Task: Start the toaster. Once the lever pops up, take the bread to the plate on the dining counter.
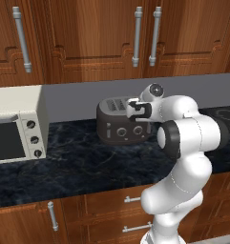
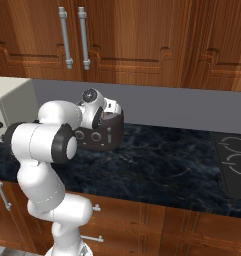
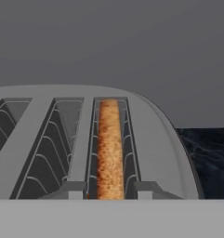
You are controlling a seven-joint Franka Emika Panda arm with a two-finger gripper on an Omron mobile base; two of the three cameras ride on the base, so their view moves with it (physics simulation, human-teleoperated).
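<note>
Bread sits in toaster slot, directly ahead of fingers.

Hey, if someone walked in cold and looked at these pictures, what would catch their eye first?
Probably the big white arm bent over the dark marbled counter, its pincer at the top of the small dark toaster. Next, the hand view: a tan-brown bread slice standing in one toaster slot, the neighbouring slot bare. The cream-white toaster oven sits at the counter's left end.
</note>
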